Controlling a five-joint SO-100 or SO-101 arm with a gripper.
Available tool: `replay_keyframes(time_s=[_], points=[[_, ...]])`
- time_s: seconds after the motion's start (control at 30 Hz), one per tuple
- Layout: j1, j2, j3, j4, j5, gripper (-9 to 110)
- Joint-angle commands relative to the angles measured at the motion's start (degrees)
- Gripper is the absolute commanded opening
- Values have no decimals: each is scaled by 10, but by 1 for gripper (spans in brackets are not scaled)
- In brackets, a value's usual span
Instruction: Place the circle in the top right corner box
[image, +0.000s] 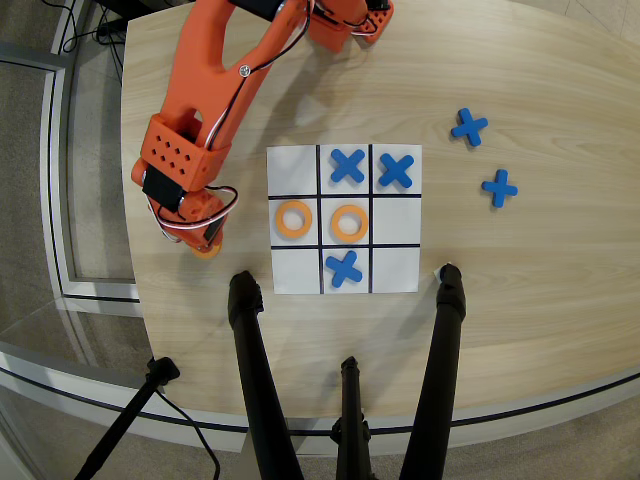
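Note:
My orange arm reaches down from the top to the left of the white grid sheet (400, 222). My gripper (205, 240) points down at the table there, its fingers hidden under the wrist. Part of an orange ring (208, 251) shows right at its tip; I cannot tell if it is held. Two more rings lie in the middle-left cell (293, 219) and the centre cell (349, 222). Blue X pieces fill the top-middle (347, 165), top-right (396, 170) and bottom-middle (343, 268) cells. The top-left (293, 168), bottom-left (296, 269) and bottom-right (396, 268) corner cells are empty.
Two spare blue X pieces (469, 126) (499, 187) lie on the wood right of the sheet. Black tripod legs (250, 370) (445, 340) cross the near table edge. The table's curved left edge (130, 230) runs close to the gripper.

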Motion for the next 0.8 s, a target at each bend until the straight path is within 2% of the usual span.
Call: replay_keyframes(time_s=[0.0, 0.2, 0.77], points=[[4, 2, -24, 26, -8, 13], [6, 2, -25, 84, -21, 13], [19, -58, -83, 83, -31, 13]])
